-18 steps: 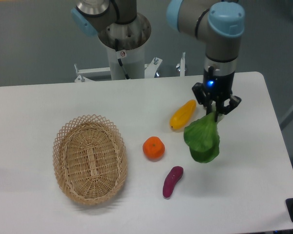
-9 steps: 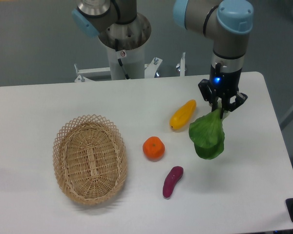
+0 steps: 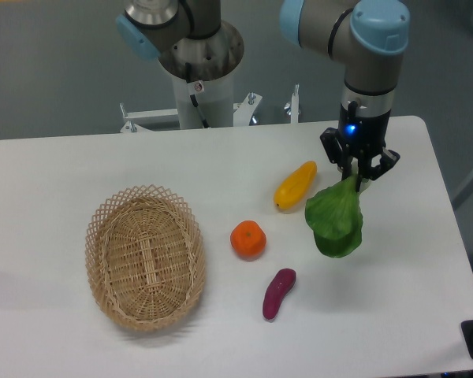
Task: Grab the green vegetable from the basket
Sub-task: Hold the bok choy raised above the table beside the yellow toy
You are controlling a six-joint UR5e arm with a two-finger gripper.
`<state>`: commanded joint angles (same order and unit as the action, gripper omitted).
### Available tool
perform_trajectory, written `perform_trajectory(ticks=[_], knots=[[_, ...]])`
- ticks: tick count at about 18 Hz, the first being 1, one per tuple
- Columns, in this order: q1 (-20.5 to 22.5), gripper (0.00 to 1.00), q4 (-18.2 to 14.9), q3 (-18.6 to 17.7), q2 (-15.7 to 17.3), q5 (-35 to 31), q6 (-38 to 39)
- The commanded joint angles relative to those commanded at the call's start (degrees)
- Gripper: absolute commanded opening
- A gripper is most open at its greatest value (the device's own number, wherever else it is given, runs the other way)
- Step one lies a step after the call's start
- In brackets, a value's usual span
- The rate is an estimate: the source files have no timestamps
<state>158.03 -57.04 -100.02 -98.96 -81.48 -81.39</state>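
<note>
Basket sits left on the bench — nothing in it. Orange, purple sweet potato, yellow veg mid-bench. Right: pincer clamped on green vegetable stalk — leaf dangling above bench.

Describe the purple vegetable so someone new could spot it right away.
Start at the wicker basket on the table's left. Right of it sits an orange; just below and right of that lies the sweet potato. It is the only purple item, small and slim.
</note>
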Motion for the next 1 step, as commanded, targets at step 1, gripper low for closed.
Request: perform_trajectory(ticks=[1], knots=[[0.0, 0.32, 0.0, 0.0, 0.0, 0.09, 0.0]])
